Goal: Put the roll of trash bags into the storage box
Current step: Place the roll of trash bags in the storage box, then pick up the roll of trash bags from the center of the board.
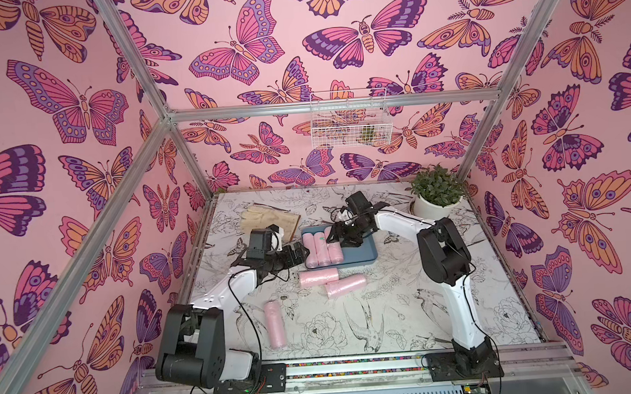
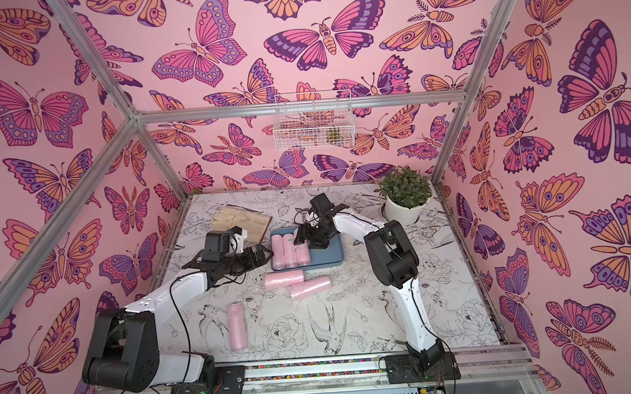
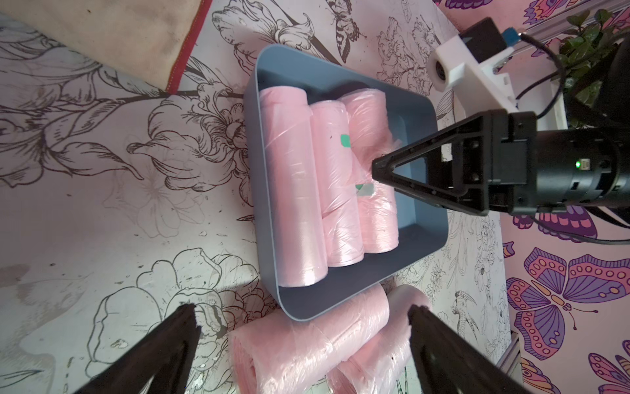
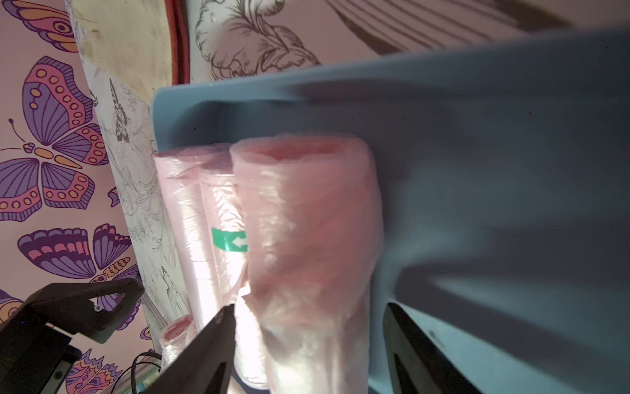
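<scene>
- Pink plastic sat between the black fingers of the right gripper [image 4: 310,310]; its jaws stood apart, one on each side of the roll of trash bags [image 4: 306,221], with a sliver of space at each tip.
- That roll lay flat inside the storage box [image 4: 477,136], touching the green-labelled roll [image 3: 335,177], which touched the outer roll [image 3: 289,184] along the box's left wall.
- Beside that wall hung the left gripper [image 3: 303,315], its jaws spread wide with nothing between them.
- On the table [image 1: 423,311], two loose rolls [image 1: 318,278] [image 1: 345,286] lay near the box's front rim, and a lone roll [image 1: 276,324] lay well apart, nearer the left arm's base.
- Behind the box lay a beige glove [image 1: 267,219]; a potted plant [image 1: 436,191] stood in the far right corner.
</scene>
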You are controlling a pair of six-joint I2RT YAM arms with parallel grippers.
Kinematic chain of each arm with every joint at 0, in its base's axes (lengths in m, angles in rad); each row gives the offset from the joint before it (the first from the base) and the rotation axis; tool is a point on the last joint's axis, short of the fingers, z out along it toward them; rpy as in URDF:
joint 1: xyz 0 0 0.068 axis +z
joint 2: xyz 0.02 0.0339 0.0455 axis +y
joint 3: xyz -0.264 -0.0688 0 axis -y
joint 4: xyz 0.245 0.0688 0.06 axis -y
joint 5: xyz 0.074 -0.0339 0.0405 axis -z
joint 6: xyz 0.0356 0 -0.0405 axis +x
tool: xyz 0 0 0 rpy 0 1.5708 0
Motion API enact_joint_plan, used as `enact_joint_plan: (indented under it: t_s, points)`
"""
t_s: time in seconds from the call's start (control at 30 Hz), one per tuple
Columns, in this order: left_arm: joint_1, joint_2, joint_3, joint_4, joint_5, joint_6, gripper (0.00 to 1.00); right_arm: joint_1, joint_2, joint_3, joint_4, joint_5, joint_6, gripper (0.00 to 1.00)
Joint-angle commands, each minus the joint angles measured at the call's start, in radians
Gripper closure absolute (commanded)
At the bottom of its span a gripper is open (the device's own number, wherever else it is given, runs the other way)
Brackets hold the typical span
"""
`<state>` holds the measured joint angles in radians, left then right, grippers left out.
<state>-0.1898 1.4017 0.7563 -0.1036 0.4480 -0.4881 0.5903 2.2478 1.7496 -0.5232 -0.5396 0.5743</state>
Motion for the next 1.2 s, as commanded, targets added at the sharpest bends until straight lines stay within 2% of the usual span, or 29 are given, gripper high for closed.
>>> enact_joint_plan:
  t_s: [0.0,0.3,0.5,0.7,0.87,0.97,1.17]
  points:
    - [0.004,-0.015,-0.018,-0.010,-0.001,-0.002,0.00,-0.007,-0.045,-0.017,-0.007,0.009,-0.016,0.27]
    - [0.004,-0.016,-0.017,-0.010,-0.002,0.000,0.00,-0.014,-0.096,-0.051,-0.010,0.030,-0.025,0.27]
    - [0.006,-0.015,-0.016,-0.022,-0.008,0.001,0.00,-0.013,-0.178,-0.099,-0.083,0.093,-0.105,0.27]
    - [0.005,-0.012,-0.012,-0.033,-0.025,0.002,0.00,0.038,-0.305,-0.179,-0.245,0.253,-0.342,0.27]
    - [0.006,0.001,-0.007,-0.034,-0.028,-0.004,0.00,0.163,-0.401,-0.252,-0.331,0.382,-0.566,0.25]
    - [0.010,0.005,-0.001,-0.035,-0.026,-0.009,0.00,0.233,-0.426,-0.285,-0.338,0.446,-0.646,0.25]
    - [0.012,-0.004,-0.002,-0.038,-0.022,-0.015,0.00,0.316,-0.428,-0.324,-0.308,0.489,-0.756,0.24]
